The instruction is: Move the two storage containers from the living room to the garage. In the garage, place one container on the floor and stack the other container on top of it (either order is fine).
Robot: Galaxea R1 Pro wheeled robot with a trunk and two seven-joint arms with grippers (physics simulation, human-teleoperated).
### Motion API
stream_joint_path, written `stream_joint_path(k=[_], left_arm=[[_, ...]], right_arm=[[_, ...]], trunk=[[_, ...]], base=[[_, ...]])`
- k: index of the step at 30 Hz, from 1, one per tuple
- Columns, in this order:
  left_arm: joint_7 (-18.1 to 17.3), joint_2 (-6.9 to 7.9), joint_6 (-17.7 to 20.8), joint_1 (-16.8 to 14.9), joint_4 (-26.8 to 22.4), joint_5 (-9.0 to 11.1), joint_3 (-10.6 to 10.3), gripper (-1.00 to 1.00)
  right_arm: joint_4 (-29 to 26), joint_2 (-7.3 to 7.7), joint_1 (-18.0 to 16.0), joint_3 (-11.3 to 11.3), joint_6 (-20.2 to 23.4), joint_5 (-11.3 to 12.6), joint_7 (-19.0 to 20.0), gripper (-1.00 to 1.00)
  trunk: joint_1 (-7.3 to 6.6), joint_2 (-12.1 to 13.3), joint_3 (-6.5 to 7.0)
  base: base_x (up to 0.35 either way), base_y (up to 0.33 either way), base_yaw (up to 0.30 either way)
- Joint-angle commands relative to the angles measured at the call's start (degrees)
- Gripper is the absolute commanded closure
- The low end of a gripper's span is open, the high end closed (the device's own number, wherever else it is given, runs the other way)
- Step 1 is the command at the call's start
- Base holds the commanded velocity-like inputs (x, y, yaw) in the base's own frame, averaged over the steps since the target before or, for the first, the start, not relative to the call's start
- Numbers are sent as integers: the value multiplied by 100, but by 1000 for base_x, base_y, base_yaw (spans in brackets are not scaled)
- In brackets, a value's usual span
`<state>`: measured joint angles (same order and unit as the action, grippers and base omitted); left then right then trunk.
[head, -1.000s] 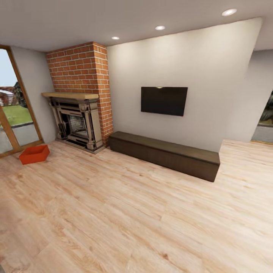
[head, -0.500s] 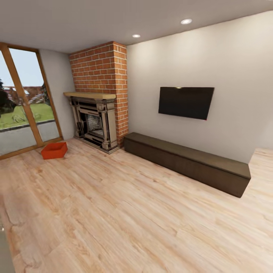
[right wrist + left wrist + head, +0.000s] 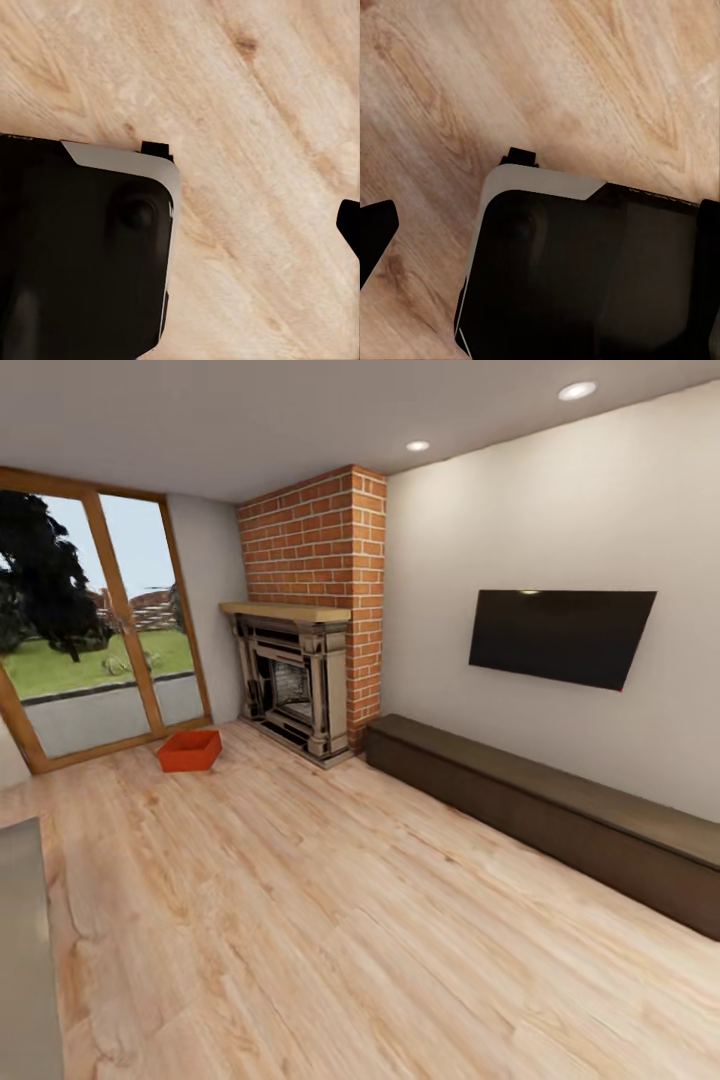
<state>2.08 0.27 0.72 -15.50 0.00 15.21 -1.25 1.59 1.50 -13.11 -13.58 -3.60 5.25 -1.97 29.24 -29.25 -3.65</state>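
Red-orange rectangular storage container [image 3: 190, 751] on wood-plank floor [image 3: 350, 920].

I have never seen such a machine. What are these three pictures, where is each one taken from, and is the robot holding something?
They are simulator renders from a wheeled robot with two arms. The large picture comes from the camera on its head, looking into a living room: a red-orange open-top storage container sits on the light wood plank floor, between the glass doors and the red brick fireplace. A black wall television hangs above a long low dark cabinet.

The two small pictures come from cameras on the wrists, pointing down. Each shows the same wood floor and part of the robot's dark base. A dark finger tip appears at the picture edge in each, so I cannot tell whether the fingers are open. Nothing held is visible.
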Motion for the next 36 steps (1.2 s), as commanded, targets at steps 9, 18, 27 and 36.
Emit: stream_joint_path(k=[9, 18, 27, 36], left_arm=[[11, -1, 8, -5, 0, 35, -15, -100], [11, -1, 8, -5, 0, 35, -15, -100], [11, -1, 8, -5, 0, 35, -15, -100], [11, -1, 8, -5, 0, 35, -15, -100]], right_arm=[[17, -8, -8, -56, -41, 55, 0, -100], [17, -8, -8, -57, -52, 55, 3, -100], [17, -6, -8, -57, -53, 55, 3, -100], [17, -1, -8, -57, -51, 55, 2, -100]], trunk=[[6, -9, -11], [6, -9, -11], [6, -9, -11], [6, -9, -11]], base=[[324, 0, 272], [324, 0, 272], [324, 0, 272], [324, 0, 272]])
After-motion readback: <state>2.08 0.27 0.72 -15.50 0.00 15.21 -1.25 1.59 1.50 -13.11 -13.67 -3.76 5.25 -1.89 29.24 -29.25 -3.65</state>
